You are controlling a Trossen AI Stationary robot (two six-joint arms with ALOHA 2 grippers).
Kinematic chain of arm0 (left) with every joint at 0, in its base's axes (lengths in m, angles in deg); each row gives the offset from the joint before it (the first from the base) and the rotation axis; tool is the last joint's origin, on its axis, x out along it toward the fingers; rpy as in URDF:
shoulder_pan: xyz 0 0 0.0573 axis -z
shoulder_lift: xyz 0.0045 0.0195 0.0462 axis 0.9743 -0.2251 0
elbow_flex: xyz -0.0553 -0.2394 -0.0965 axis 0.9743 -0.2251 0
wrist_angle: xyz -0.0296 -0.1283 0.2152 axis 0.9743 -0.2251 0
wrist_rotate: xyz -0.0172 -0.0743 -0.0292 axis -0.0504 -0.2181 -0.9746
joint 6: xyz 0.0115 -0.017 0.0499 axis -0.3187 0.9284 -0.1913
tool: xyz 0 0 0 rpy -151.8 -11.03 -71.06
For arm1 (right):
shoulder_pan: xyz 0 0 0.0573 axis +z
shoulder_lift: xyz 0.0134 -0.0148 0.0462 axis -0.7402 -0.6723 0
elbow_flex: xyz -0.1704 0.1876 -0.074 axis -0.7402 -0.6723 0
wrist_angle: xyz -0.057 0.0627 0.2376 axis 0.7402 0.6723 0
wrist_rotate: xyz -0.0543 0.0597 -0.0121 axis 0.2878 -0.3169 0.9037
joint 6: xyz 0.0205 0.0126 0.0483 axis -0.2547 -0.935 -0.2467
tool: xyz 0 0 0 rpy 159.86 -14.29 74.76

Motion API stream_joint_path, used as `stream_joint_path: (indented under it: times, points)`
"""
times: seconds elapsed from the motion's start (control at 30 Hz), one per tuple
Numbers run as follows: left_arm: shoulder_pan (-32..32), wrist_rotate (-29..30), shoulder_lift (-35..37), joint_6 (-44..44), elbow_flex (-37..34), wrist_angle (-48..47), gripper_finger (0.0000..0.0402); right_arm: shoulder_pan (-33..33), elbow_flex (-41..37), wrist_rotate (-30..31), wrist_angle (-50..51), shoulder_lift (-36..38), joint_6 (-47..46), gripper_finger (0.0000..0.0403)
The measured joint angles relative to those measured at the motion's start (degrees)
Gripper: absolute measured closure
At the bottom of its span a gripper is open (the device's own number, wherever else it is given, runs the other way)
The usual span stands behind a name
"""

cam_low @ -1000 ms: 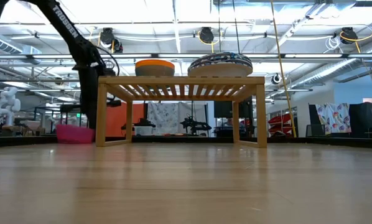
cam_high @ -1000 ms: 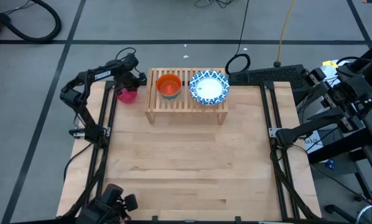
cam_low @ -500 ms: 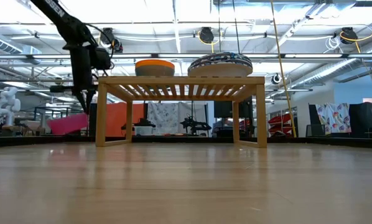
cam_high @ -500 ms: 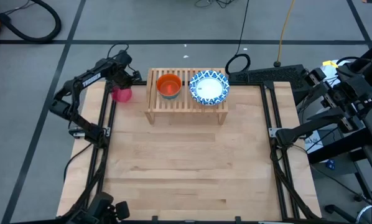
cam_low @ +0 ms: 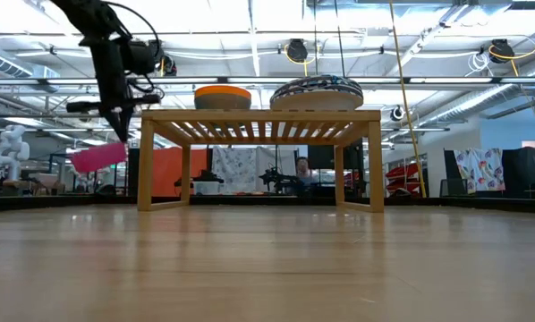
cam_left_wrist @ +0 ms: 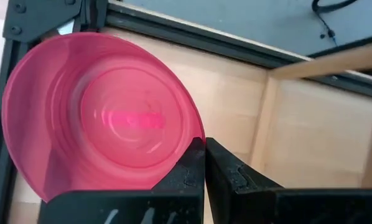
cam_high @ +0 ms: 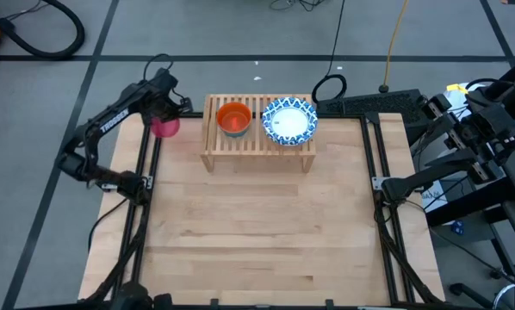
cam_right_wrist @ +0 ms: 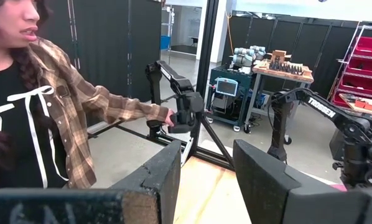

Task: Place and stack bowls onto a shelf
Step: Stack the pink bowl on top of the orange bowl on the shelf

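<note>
Pink bowl [cam_high: 166,127], gripped by its rim and held tilted in the air just beside the left end of the shelf [cam_high: 257,145], above the bench [cam_high: 257,232]. Left pincer [cam_left_wrist: 204,163]: fingers clamped together on the pink bowl's rim. On the shelf, an orange bowl [cam_high: 233,118] and a blue-rimmed bowl [cam_high: 289,120] stand side by side. Right pincer [cam_right_wrist: 206,163]: fingers apart, empty, off the bench's right side, facing a person [cam_right_wrist: 43,99].
</note>
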Motion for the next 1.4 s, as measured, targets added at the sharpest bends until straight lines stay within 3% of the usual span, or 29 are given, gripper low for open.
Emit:
stream_joint_path:
  times: [0.6, 0.97, 1.13, 1.4]
  points:
    - [7.4, 1.3, 11.8, -3.6, 0.0, -2.7, 0.0401, 0.0, 0.0, 0.0, 0.1, 0.0, 1.3, 0.0261]
    - [11.0, 3.4, 17.5, -16.3, 0.0, -2.1, 0.0402, 0.0, 0.0, 0.0, 1.9, 0.0, 3.3, 0.0261]
    - [12.4, 3.4, 18.9, -23.1, 0.1, 2.4, 0.0402, 0.0, 0.0, 0.1, 2.1, 0.0, 6.9, 0.0261]
    - [14.0, 4.4, 17.6, -28.9, 9.6, 3.9, 0.0402, 0.0, 0.0, 3.2, 2.1, 0.0, 6.9, 0.0261]
